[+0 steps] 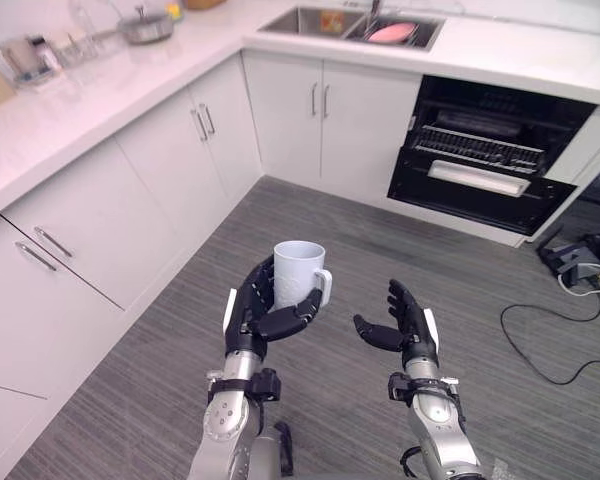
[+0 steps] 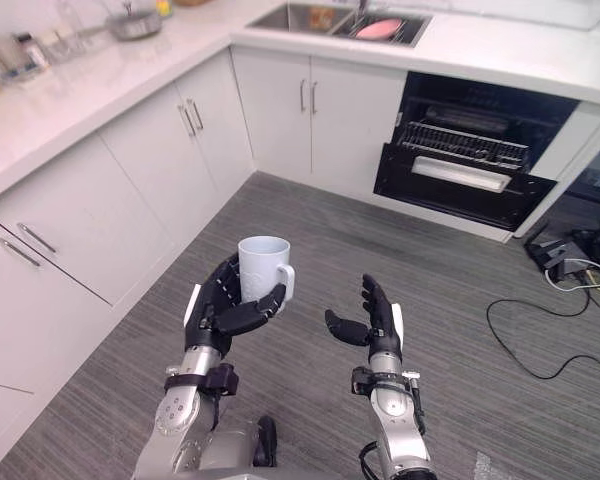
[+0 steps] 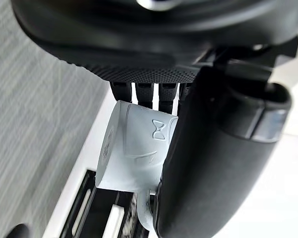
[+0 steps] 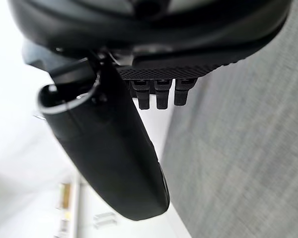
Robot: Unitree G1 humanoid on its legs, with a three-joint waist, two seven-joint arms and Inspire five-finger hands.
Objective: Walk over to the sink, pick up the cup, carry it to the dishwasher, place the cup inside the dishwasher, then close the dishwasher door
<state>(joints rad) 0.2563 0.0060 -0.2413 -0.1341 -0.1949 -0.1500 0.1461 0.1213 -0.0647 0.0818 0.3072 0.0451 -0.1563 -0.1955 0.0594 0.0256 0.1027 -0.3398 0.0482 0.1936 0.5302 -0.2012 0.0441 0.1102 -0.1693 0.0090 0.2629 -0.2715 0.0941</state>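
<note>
Clamped in left hand: white cup, upright, fingers and thumb wrapped round its body. Held well short of the dishwasher, above grey floor (handle on the dishwasher side). Beside the cup, nearer the dishwasher: right hand, empty, fingers relaxed and apart. Dishwasher door open, rack visible inside. Left of the dishwasher, set in the white bench: sink (something pink in it).

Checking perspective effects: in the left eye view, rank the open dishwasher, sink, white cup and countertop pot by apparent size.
1. dishwasher
2. sink
3. cup, held in the left hand; nearness to the camera enlarges it
4. pot
</note>
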